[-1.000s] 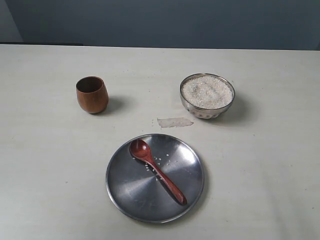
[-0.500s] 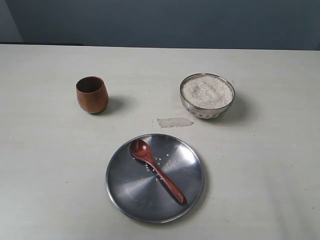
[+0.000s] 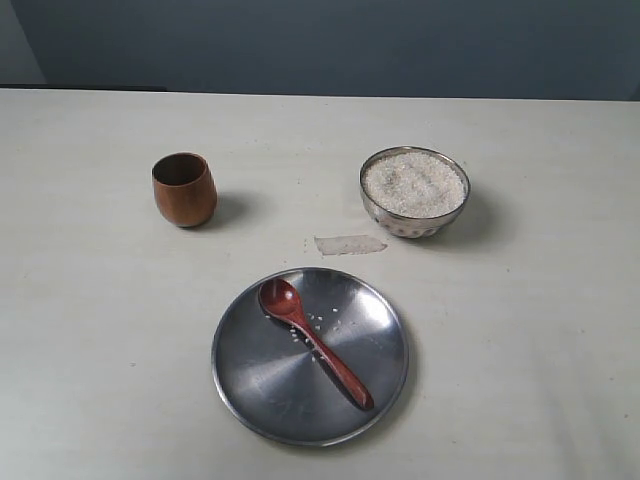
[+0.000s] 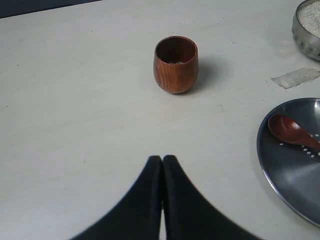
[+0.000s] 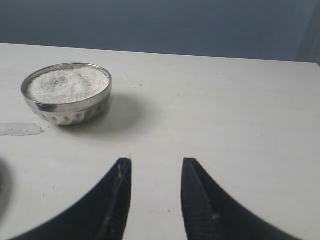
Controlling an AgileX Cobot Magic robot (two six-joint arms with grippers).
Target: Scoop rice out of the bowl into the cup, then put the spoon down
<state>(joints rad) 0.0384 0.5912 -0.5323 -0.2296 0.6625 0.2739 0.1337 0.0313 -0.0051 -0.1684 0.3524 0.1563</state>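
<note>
The reddish-brown wooden spoon [image 3: 313, 341] lies on the flat steel plate [image 3: 260, 385] near the table's front, head toward the back left, with a few stray grains beside it. The steel bowl [image 3: 414, 191] heaped with white rice [image 3: 414, 183] stands at the back right. The brown wooden cup [image 3: 184, 188] stands upright at the back left. Neither arm shows in the exterior view. My left gripper [image 4: 162, 160] is shut and empty, short of the cup [image 4: 175, 64]. My right gripper [image 5: 156, 162] is open and empty, well away from the bowl [image 5: 67, 93].
A scrap of clear tape [image 3: 349, 244] lies on the pale table between bowl and plate. A dark wall runs behind the table's far edge.
</note>
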